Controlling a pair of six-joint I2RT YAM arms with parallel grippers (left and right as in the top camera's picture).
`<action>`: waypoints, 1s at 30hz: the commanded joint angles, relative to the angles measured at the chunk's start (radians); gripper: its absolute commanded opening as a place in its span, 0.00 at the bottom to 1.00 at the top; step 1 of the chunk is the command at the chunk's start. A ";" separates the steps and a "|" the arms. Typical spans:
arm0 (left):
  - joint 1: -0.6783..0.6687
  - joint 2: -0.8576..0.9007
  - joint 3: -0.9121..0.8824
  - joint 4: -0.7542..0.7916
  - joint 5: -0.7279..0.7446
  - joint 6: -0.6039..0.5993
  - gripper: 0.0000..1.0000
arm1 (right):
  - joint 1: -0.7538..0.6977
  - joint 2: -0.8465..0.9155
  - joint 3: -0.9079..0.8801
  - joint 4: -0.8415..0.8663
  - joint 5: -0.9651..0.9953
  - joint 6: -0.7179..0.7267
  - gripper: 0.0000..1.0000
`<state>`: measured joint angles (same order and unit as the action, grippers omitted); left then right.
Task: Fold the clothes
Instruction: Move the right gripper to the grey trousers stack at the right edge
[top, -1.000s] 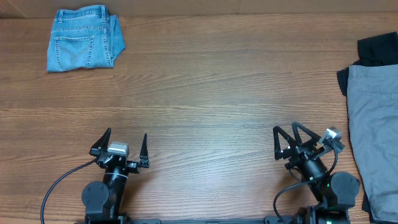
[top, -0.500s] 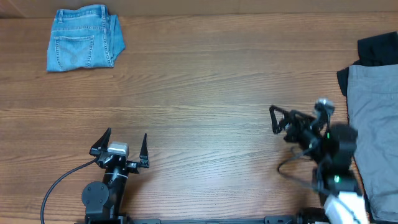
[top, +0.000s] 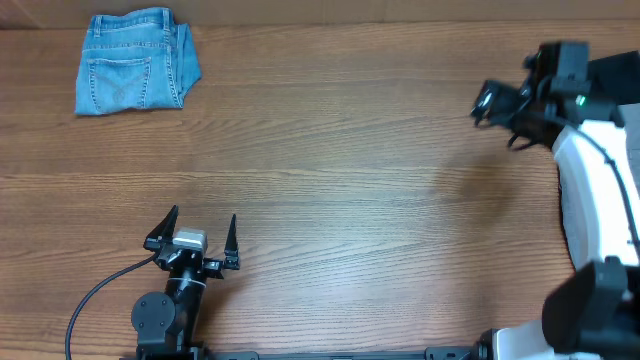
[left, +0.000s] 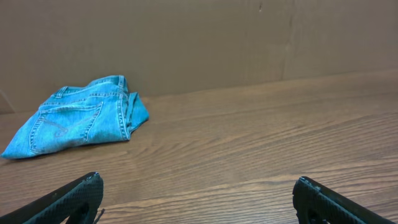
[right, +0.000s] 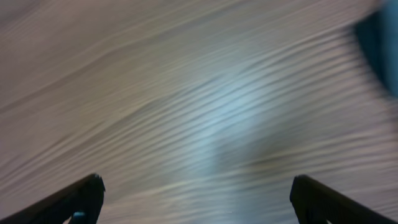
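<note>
Folded blue jeans (top: 135, 72) at far left corner of wooden table (top: 350, 160). Left gripper (top: 203, 216) near front edge, fingers spread wide, empty. Right gripper (right: 196, 186) likewise wide, empty.

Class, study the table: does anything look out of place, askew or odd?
Nothing is spilled or damaged. The jeans lie in a loosely folded bundle at the table's far left corner, edges uneven rather than square. The right wrist view is blurred, so nothing can be judged there.

Faded blue denim jeans (top: 135, 62), brown wood-grain table (top: 340, 160), white right arm (top: 590, 190)
</note>
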<state>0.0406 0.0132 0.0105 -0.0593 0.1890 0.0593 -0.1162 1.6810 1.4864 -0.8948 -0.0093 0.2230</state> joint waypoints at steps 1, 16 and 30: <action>-0.006 -0.009 -0.006 0.001 -0.009 0.016 1.00 | -0.058 0.060 0.111 -0.023 0.213 -0.019 1.00; -0.006 -0.009 -0.006 0.001 -0.009 0.016 1.00 | -0.243 0.200 0.110 0.109 0.227 -0.124 1.00; -0.006 -0.009 -0.006 0.001 -0.009 0.016 1.00 | -0.237 0.390 0.110 0.230 0.408 -0.185 0.93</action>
<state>0.0406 0.0132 0.0105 -0.0597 0.1890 0.0593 -0.3580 2.0342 1.5764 -0.6842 0.3534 0.0666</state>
